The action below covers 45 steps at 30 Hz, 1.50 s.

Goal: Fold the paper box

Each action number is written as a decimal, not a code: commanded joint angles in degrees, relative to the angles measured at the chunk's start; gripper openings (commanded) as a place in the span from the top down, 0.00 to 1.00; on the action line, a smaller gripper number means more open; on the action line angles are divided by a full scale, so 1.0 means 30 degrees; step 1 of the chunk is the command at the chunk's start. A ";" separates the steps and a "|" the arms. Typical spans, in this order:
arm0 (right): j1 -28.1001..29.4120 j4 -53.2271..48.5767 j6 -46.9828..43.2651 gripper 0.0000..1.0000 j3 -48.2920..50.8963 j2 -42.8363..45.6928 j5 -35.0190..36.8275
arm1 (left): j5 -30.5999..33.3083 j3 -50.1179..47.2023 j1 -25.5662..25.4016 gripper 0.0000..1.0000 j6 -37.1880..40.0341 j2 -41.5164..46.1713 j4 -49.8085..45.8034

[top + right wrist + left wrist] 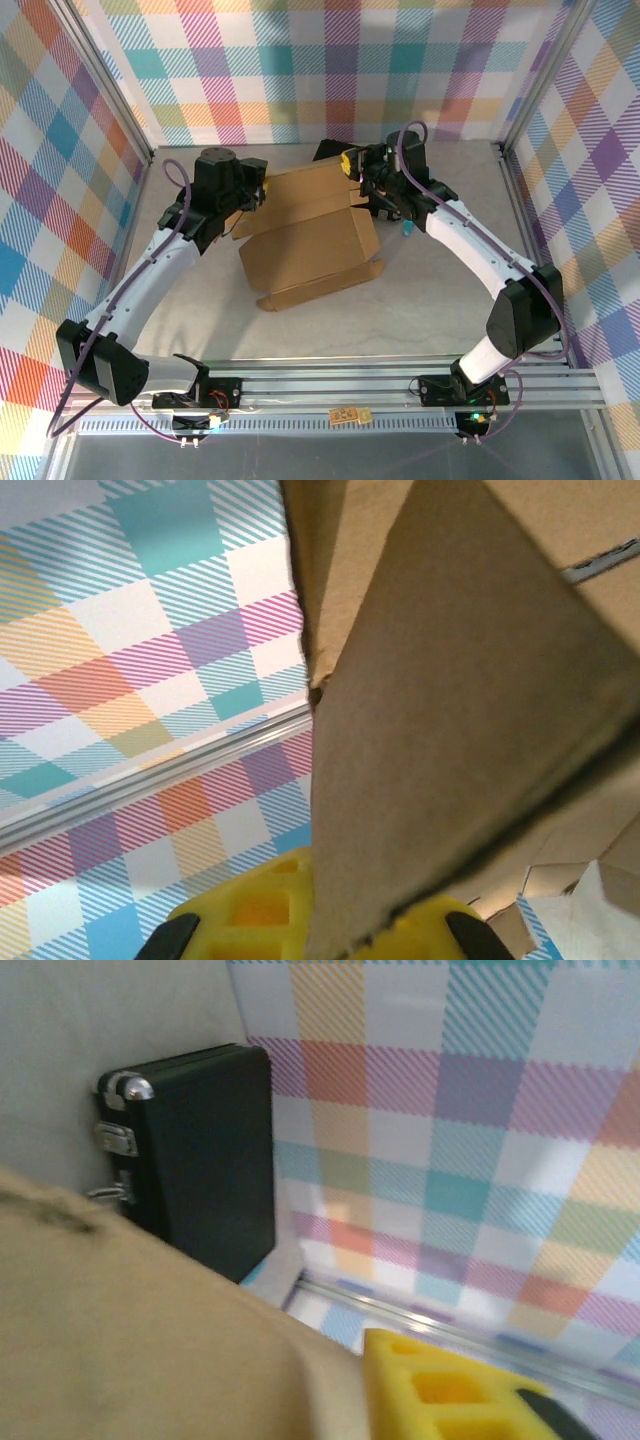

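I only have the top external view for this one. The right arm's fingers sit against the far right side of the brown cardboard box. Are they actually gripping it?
Observer: Yes. In the right wrist view, a flap of the brown corrugated cardboard box runs down between the right arm's yellow fingers, which are shut on it.
Operator: And the dark shape behind the box?
Observer: The left wrist view shows it is a black hard case with metal latches, by the plaid wall.

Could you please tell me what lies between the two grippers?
The paper box spans the gap between the left gripper and the right gripper, in the top external view.
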State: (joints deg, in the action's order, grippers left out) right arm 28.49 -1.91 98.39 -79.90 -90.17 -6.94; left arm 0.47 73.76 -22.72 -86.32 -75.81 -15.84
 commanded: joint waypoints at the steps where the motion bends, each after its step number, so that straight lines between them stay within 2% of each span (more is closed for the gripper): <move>1: 0.0083 0.1039 0.0442 1.00 0.0212 0.0760 -0.0020 | -0.0132 -0.0567 0.0103 0.88 -0.0254 -0.0072 0.1722; 7: 0.0083 0.1247 0.0330 1.00 0.0554 0.0935 0.0130 | -0.0826 -0.1382 0.0479 1.00 -0.0694 -0.0051 0.2571; 9: 0.0083 0.1253 -0.0106 0.99 0.0556 0.0972 0.0189 | -0.0918 -0.1368 0.0539 1.00 -0.0724 -0.0029 0.2466; 11: 0.0153 0.1888 -0.1105 0.75 0.0728 0.1066 0.0229 | -0.0973 -0.1338 0.0542 1.00 -0.0757 -0.0013 0.2468; 13: 0.0586 0.2765 -0.1955 0.58 0.1046 0.1191 0.0495 | -0.0960 -0.1297 0.0542 1.00 -0.0757 0.0042 0.2344; 16: 0.1837 0.4168 -0.2501 0.44 0.1739 0.1247 0.1492 | -0.0778 -0.1396 0.0542 1.00 -0.0771 0.0133 0.2237; 20: 0.3286 0.7012 -0.2314 0.44 0.2752 0.0693 0.2928 | -0.0797 -0.1529 0.0550 1.00 -0.0925 0.0082 0.2348; 27: 0.4307 0.8357 -0.1811 0.52 0.2038 -0.1108 0.3766 | -0.0962 -0.1471 0.0571 1.00 -0.1020 -0.0138 0.2554; 34: 0.4392 0.8182 -0.1344 0.60 0.1914 -0.1766 0.4520 | -0.1136 -0.1439 0.0571 1.00 -0.1017 -0.0131 0.2510; 45: 0.4651 0.7579 0.0165 0.68 0.0827 -0.2945 0.5665 | -0.1240 -0.1379 0.0571 1.00 -0.1107 -0.0154 0.2583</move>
State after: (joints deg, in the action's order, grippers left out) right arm 42.06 20.43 95.79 -75.16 -97.76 7.49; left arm -1.04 69.52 -21.17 -89.10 -76.58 -10.39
